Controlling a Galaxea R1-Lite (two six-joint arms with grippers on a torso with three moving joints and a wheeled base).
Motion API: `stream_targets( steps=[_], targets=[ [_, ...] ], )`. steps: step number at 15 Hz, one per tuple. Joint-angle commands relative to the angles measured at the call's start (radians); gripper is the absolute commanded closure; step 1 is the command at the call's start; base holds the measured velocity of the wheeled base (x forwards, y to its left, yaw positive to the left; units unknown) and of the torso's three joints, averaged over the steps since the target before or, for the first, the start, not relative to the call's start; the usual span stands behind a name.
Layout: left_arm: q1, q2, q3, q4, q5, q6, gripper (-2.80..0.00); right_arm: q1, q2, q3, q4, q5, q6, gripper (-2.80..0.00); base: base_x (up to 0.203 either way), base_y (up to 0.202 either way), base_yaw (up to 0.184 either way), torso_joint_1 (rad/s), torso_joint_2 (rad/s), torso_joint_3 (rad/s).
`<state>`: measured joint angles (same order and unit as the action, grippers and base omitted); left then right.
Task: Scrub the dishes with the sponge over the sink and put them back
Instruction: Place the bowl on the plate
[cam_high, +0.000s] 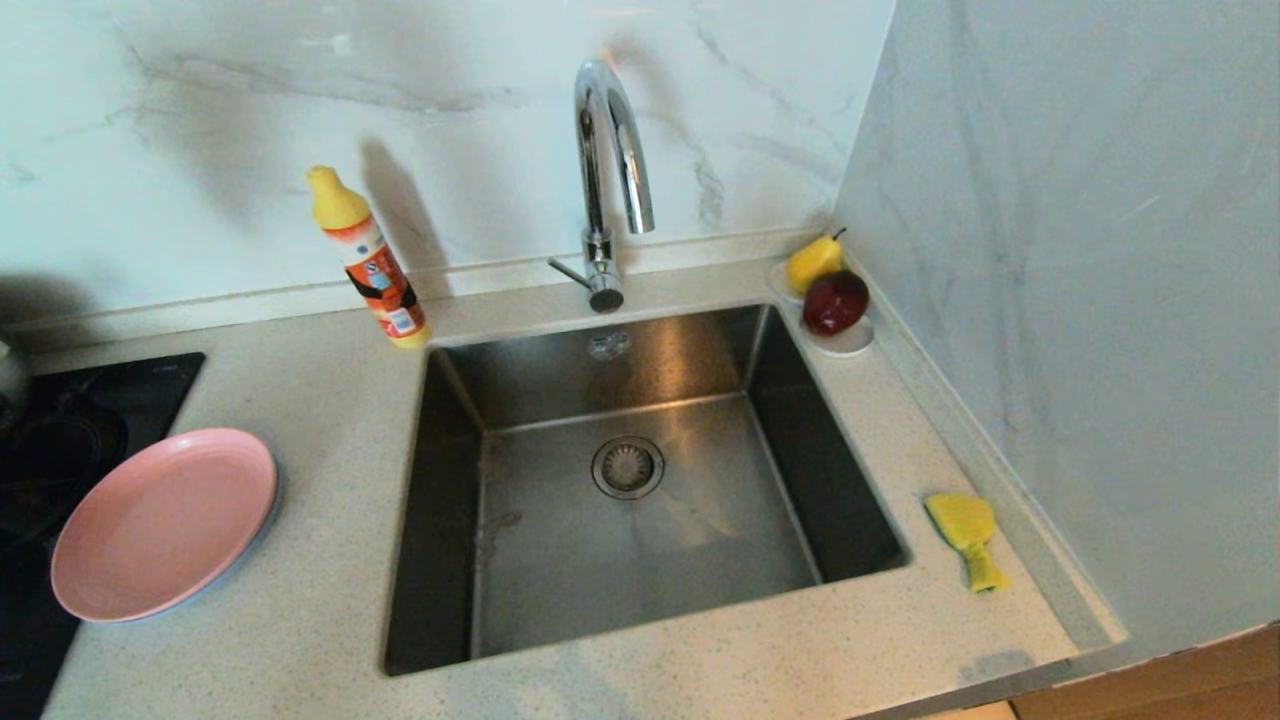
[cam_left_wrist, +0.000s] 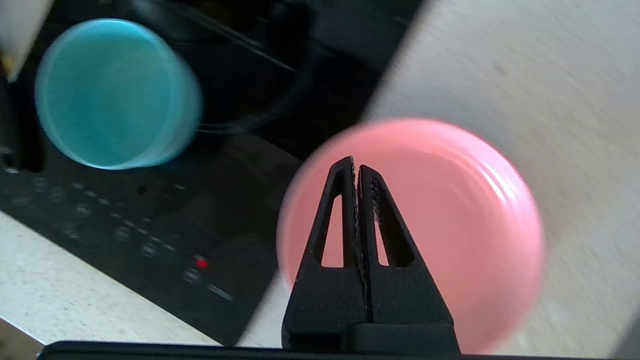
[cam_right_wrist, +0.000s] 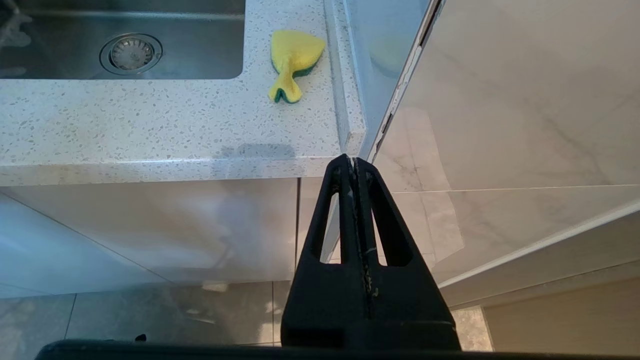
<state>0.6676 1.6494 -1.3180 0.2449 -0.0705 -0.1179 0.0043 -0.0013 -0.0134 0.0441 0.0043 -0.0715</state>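
Two grippers, both pressed fully shut, neither with anything between the fingers. Left gripper (cam_left_wrist: 356, 165) above the round matte pink plate (cam_left_wrist: 440, 225), fingertips over its near-centre part in the left wrist view, seemingly clear of the surface, though contact hard to rule out. Right gripper (cam_right_wrist: 354, 162) parked low, in front of the white cabinet face (cam_right_wrist: 150, 225) below the speckled pale stone counter (cam_right_wrist: 125, 130), well apart from everything on top.

Pink plate stacked on a slightly larger light-blue plate (cam_high: 215, 590), only a thin rim of the latter peeking out, both straddling the counter edge and the black glass hob (cam_left_wrist: 150, 225): probably a waiting pile left of the large square stainless steel sink (cam_high: 640, 500). Small teal bowl (cam_left_wrist: 112, 92) further off on the hob. Small yellow sponge with green scrubbing layer (cam_high: 968, 535) on the counter right of the sink, near the wall, likely within the right arm's reach, well away from the left one. Sink without any dish inside; nothing scrubbed as far as can be judged. Shut fingers over the plate's middle no good for gripping; probably a wider opening at the rim required.
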Motion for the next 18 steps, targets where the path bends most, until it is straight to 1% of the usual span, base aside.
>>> stream_targets(
  steps=[1,2,3,5,7,12,16,18],
  targets=[
    [0.088,0.06,-0.02,0.0,-0.04,0.008,0.0,0.0,-0.002,0.0,0.0,0.0,-0.001,0.0,0.0,0.0,0.0,0.0,0.0,0.0],
    [0.113,0.076,-0.025,-0.003,-0.057,0.013,0.0,0.0,-0.002,0.0,0.0,0.0,-0.001,0.0,0.0,0.0,0.0,0.0,0.0,0.0],
    [0.134,0.092,-0.031,-0.007,-0.061,0.021,-2.8,0.0,-0.002,0.0,0.0,0.0,-0.001,0.0,0.0,0.0,0.0,0.0,0.0,0.0],
    [0.177,0.134,-0.048,-0.011,-0.074,0.033,-2.8,0.0,-0.002,0.0,0.0,0.0,-0.001,0.0,0.0,0.0,0.0,0.0,0.0,0.0],
    [0.219,0.173,-0.059,-0.014,-0.128,0.032,-2.8,0.0,-0.002,0.0,0.0,0.0,-0.001,0.0,0.0,0.0,0.0,0.0,0.0,0.0],
    [0.277,0.28,-0.094,-0.02,-0.139,0.033,-2.8,0.0,-0.002,0.0,0.0,0.0,-0.001,0.0,0.0,0.0,0.0,0.0,0.0,0.0],
    [0.309,0.338,-0.121,-0.022,-0.152,0.034,-2.8,0.0,-0.002,0.0,0.0,0.0,-0.001,0.0,0.0,0.0,0.0,0.0,0.0,0.0],
    [0.325,0.367,-0.133,-0.027,-0.224,0.031,-2.8,0.0,-0.002,0.0,0.0,0.0,-0.001,0.0,0.0,0.0,0.0,0.0,0.0,0.0]
  ],
)
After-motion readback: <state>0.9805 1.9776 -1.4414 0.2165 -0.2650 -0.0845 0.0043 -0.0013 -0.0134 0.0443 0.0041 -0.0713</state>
